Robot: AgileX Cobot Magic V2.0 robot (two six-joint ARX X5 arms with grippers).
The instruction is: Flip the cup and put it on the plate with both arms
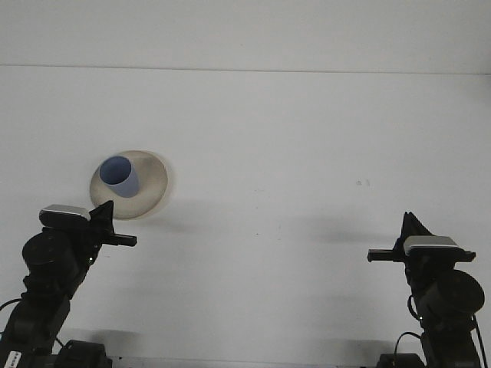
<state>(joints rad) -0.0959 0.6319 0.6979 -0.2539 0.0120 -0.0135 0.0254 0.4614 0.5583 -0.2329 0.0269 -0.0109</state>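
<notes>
A blue cup point(120, 176) stands mouth-up on the left half of a beige plate point(151, 186) at the left of the white table. My left gripper point(103, 209) sits just in front of the plate's near rim, its fingers together and holding nothing. My right gripper point(410, 223) is far off at the lower right, also shut and empty, nowhere near the cup.
The white table point(291, 153) runs back to a wall line at the top of the view. A small dark speck point(362, 182) marks the surface right of centre. Both arm bases stand at the near edge.
</notes>
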